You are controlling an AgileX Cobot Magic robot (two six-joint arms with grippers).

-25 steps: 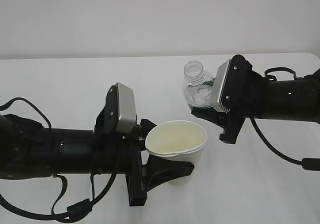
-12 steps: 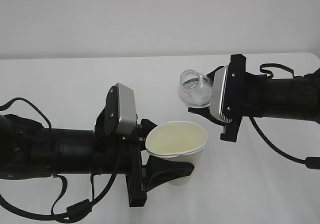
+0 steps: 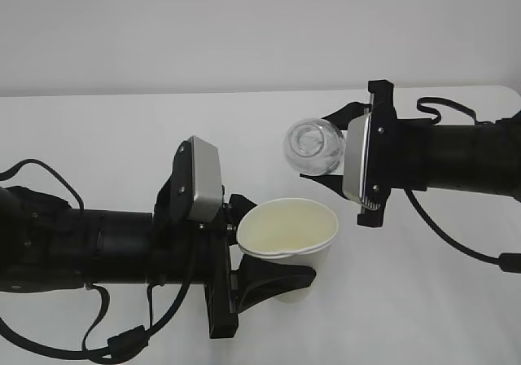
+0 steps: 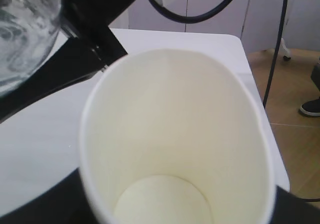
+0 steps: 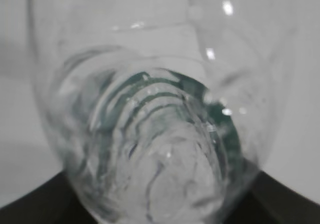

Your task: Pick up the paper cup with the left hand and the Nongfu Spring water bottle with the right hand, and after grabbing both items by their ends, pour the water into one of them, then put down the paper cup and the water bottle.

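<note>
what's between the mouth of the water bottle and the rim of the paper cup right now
In the exterior view only the right gripper's lower finger and bare white table show between the water bottle and the paper cup. No stream visible.

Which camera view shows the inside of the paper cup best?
The left wrist view: it looks straight down into the paper cup, showing its cream walls and bottom, with no water visible. The exterior view shows the cup from the side, only the upper inside wall. The right wrist view shows only the water bottle, no cup.
</note>
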